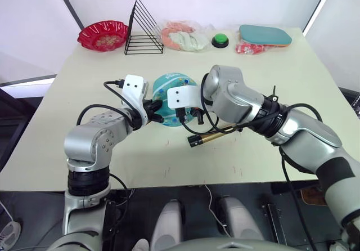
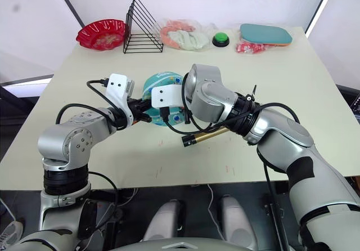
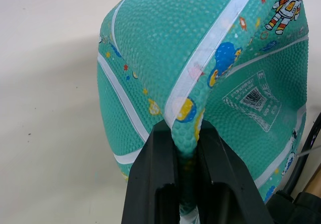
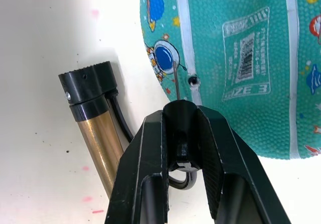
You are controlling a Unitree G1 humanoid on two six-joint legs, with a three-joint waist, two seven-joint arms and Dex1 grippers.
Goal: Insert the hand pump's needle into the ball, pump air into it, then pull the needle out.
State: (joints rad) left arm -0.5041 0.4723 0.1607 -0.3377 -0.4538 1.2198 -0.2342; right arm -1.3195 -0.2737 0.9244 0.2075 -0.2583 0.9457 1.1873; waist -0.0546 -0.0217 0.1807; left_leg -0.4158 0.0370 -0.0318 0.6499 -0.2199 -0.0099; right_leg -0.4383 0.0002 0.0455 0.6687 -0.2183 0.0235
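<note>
We see 1 teal ball point(image 3: 165, 58) with white seams, cartoon prints and a barcode sticker, resting mid-surface point(image 1: 67, 144). Our left hand point(image 3: 186, 153) is clamped on a pinched fold of it. Our right hand point(image 4: 181, 128) grips 1 needle point(image 4: 175, 81), its tip beside the valve hole. 1 amber hand pump point(image 4: 98, 128) lies alongside.

Cream table point(image 1: 67, 149). Along far edge, from far-left corner rightward: red scalloped bowl point(image 1: 103, 35); black wire rack point(image 1: 142, 28), triangular, upright, just beside bowl; clear bag point(image 1: 183, 35) with pink and pale green contents; green button on black base point(image 1: 220, 40); teal paddle point(image 1: 264, 35) over red packet point(image 1: 250, 48), near far-right corner.
</note>
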